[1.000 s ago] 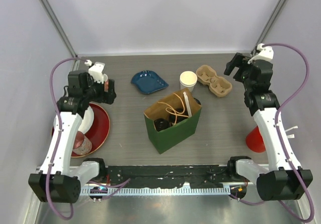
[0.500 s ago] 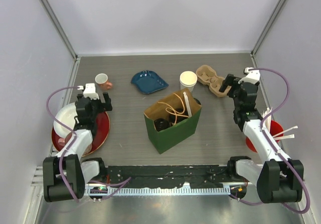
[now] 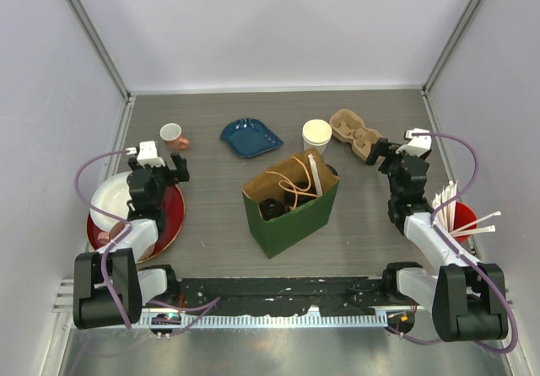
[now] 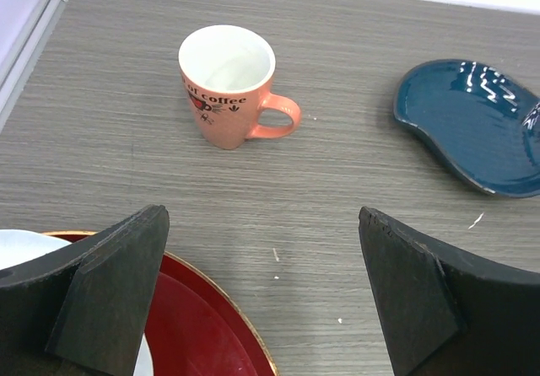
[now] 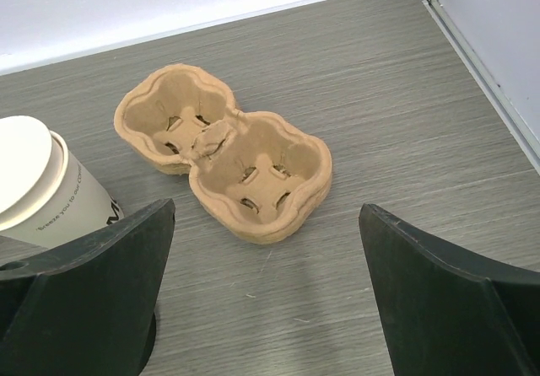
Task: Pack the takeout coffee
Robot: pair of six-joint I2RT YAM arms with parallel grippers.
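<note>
A green paper bag (image 3: 297, 210) stands at the table's middle, and a black lid (image 3: 272, 208) shows inside it beside orange handles. A cream paper cup (image 3: 317, 135) stands just behind the bag; its top looks white in the right wrist view (image 5: 34, 182). My left gripper (image 3: 158, 165) is open and empty, low over the red plate's far edge (image 4: 261, 224). My right gripper (image 3: 385, 151) is open and empty, pointing at a cardboard cup carrier (image 5: 228, 161) from a short way off (image 5: 267, 224).
A pink-handled mug (image 4: 229, 85) and a blue dish (image 4: 477, 123) lie ahead of the left gripper. A red plate (image 3: 169, 216) holding a white dish sits at the left. The carrier (image 3: 359, 135) lies right of the cream cup. A red cup of straws (image 3: 461, 217) stands at the right edge.
Both arms have folded down and drawn back toward the near edge. The left arm no longer covers the pink mug. Both grippers stay open and empty.
</note>
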